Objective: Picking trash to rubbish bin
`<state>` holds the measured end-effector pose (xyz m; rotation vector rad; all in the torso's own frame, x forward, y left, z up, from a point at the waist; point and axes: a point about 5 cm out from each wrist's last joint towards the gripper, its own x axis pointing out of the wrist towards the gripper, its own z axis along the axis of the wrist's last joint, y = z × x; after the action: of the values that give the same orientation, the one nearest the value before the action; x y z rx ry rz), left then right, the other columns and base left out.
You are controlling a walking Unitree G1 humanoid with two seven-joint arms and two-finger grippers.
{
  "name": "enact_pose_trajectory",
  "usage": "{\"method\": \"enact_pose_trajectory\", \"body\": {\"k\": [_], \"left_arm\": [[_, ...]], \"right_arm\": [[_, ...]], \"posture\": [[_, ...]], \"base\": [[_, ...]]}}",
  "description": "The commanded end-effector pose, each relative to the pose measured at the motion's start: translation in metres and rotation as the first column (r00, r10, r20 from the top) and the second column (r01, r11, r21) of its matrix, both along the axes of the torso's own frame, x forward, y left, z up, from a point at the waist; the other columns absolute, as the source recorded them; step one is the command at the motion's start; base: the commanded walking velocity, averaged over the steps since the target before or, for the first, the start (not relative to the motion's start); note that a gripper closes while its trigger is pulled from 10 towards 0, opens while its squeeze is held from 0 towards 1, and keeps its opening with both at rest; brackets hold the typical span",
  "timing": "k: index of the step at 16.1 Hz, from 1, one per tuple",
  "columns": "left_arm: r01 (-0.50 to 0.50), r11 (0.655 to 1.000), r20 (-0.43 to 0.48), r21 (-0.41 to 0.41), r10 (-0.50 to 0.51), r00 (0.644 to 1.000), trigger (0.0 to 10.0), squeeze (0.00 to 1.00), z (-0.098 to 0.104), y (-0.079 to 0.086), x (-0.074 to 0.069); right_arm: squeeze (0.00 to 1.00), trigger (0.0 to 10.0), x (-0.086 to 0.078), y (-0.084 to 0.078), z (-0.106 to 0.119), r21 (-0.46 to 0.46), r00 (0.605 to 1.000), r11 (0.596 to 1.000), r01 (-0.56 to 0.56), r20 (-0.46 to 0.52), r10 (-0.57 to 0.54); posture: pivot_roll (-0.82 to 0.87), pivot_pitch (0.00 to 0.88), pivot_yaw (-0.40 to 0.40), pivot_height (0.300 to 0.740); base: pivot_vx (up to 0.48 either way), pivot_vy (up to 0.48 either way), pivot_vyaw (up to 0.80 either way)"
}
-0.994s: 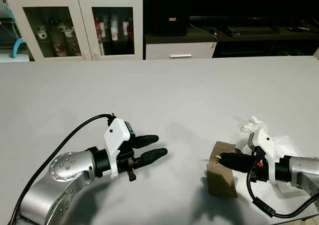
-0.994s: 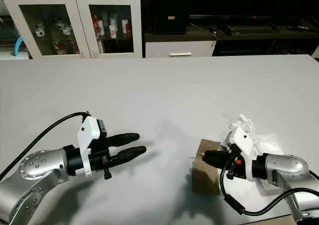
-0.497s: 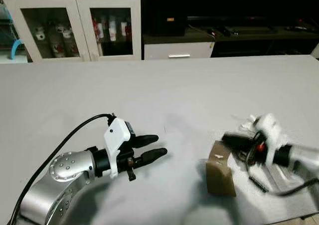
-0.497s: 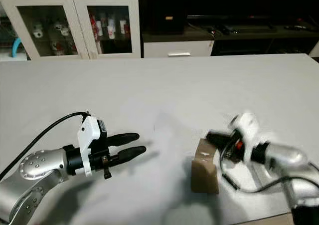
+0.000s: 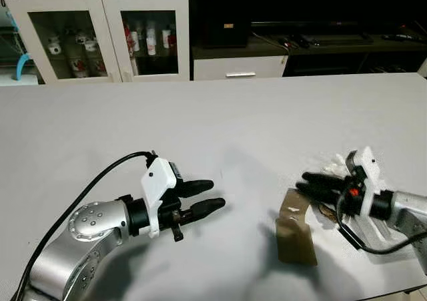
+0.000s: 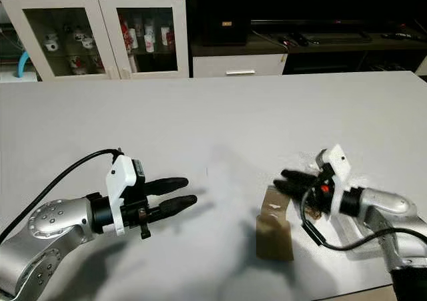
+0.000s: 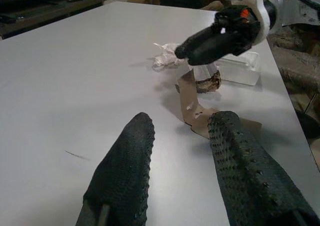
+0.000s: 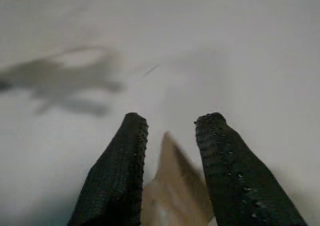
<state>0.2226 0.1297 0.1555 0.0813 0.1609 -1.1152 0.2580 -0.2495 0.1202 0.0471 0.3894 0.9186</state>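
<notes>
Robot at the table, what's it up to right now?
It is clearing trash off the grey table. The right gripper, fingers open, is poised over the top edge of a brown piece of cardboard, with crumpled white paper and a clear plastic tray just behind it. Nothing is gripped yet. The left gripper hovers open over bare table, off to the left of the cardboard.

The right gripper (image 5: 313, 183) has risen and pulled back from the brown cardboard piece (image 5: 293, 229), its fingers now parted just above the cardboard's top edge.
</notes>
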Motion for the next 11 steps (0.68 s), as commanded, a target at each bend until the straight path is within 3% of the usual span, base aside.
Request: {"method": "enact_pose_trajectory", "body": {"k": [1,3,6,11], "left_arm": [[0.017,1.000,0.006,0.007,-0.017,1.000,10.0,0.00,0.001,-0.001,0.001],[0.019,1.000,0.006,0.007,-0.019,1.000,10.0,0.00,0.000,-0.001,0.001],[0.017,1.000,0.007,0.006,-0.017,1.000,10.0,0.00,0.000,-0.002,0.001],[0.017,1.000,0.006,0.005,-0.017,1.000,10.0,0.00,0.000,-0.002,0.001]], "right_arm": [[1.00,10.0,-0.003,-0.003,0.002,0.004,0.999,1.000,-0.029,-0.016,0.030],[1.00,10.0,-0.002,-0.007,-0.004,0.011,1.000,1.000,-0.020,-0.019,0.020],[1.00,10.0,0.004,-0.013,-0.007,0.011,0.997,0.998,0.058,0.052,-0.059],[1.00,10.0,0.006,-0.005,-0.018,0.097,0.991,0.990,0.105,0.074,-0.113]], "posture": [[-0.04,0.000,-0.021,0.740],[-0.04,0.000,-0.022,0.740],[-0.03,0.000,-0.023,0.740],[-0.03,0.000,-0.023,0.740]], "base": [[0.000,0.000,0.00],[0.000,0.000,0.00],[0.000,0.000,0.00],[0.000,0.000,0.00]]}}
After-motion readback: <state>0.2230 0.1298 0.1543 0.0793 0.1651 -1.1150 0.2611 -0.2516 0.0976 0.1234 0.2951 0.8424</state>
